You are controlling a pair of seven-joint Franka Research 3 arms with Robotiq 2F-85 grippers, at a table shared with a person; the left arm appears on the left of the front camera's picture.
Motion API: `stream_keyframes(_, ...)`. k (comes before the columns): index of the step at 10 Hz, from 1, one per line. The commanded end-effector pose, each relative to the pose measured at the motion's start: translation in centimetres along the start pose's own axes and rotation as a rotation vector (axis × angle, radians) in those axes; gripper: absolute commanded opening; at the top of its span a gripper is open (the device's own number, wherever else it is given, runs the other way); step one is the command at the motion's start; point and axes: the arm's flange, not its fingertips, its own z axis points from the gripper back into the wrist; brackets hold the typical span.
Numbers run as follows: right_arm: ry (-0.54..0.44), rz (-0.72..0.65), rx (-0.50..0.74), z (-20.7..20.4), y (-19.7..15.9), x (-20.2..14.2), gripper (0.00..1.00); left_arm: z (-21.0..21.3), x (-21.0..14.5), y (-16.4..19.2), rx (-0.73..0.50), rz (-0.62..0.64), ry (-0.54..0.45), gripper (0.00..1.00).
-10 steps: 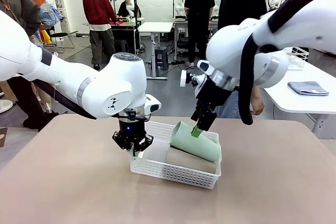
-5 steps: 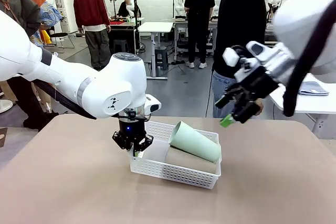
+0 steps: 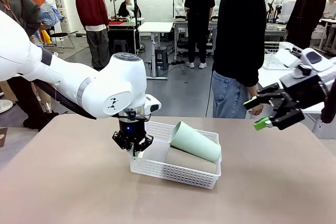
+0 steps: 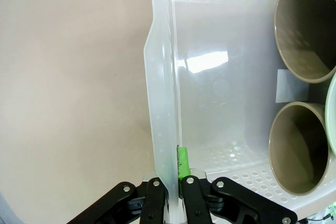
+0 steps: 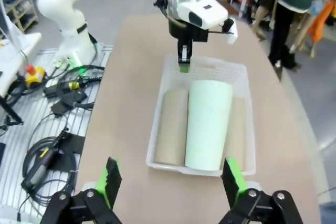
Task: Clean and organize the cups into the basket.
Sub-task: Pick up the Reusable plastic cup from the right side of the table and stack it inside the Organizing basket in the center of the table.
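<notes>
Left wrist view has my left gripper (image 4: pixel 174 192) pinched on the white perforated plastic basket (image 4: pixel 160 103) wall. Just beyond it lie the three tapered paper cups (image 5: pixel 202 124), lengthwise. My right gripper (image 5: pixel 170 179), spread empty, hangs well off.

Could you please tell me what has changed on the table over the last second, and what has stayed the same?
The right tool let go of the mint green cup, lifted away from the basket and swung out to the robot's right, where it now hangs open, clear of the table. The mint cup stays on the two tan cups in the basket, and the left tool still pinches the basket's end wall.
</notes>
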Motion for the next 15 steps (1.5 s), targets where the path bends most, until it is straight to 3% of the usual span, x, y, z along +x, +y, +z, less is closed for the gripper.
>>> stream_keyframes(1,-0.057,0.021,-0.004,0.2,0.0,-1.4,1.0,0.2,-0.1,0.1,-0.004,-0.007,-0.007,0.0)
stream_keyframes(12,0.003,0.014,0.0,0.7,0.1,-1.1,1.0,0.2,-0.1,0.1,-0.004,-0.007,-0.007,0.0)
stream_keyframes(15,-0.233,-0.17,0.077,3.2,-0.8,-3.6,1.0,0.2,-0.1,0.1,-0.004,-0.007,-0.007,0.0)
